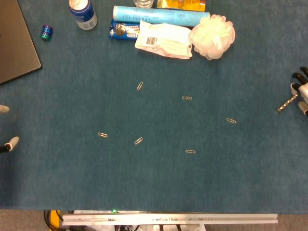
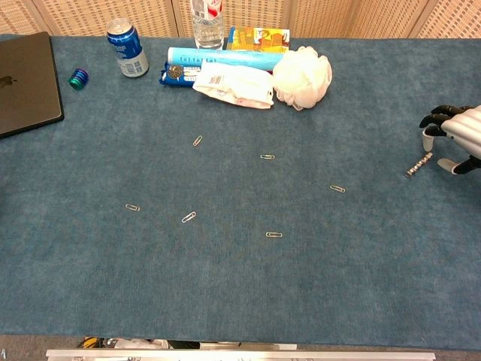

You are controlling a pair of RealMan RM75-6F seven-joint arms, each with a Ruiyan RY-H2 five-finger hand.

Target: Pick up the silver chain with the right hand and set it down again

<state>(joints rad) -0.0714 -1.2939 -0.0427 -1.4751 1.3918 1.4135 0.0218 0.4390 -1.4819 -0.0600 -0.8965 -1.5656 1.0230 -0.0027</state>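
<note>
Silver chain point(image 2: 418, 165): lies in a short straight slanted line on the blue felt table point(image 2: 240, 286), near its right edge; also seen in the head view point(image 1: 288, 103).
Right hand point(image 2: 455, 138): just right of the chain at the frame edge, fingers spread and curved downward, holding nothing; whether a fingertip touches the chain's upper end cannot be told.
Left hand point(image 1: 6, 126): only pale fingertips show at the left edge of the head view; its state cannot be told.
Paper clips: six scattered over the middle of the table, well apart; the nearest to the chain point(image 2: 337, 189) lies to its left.
Back row: white mesh bath sponge point(image 2: 302, 77), white snack packet point(image 2: 232, 85), light-blue tube point(image 2: 225, 58), yellow box point(image 2: 258, 38), clear bottle point(image 2: 206, 28), blue soda can point(image 2: 125, 47).
Far left: small blue-green round thing point(image 2: 78, 78), beside a dark closed laptop point(image 2: 26, 83).
</note>
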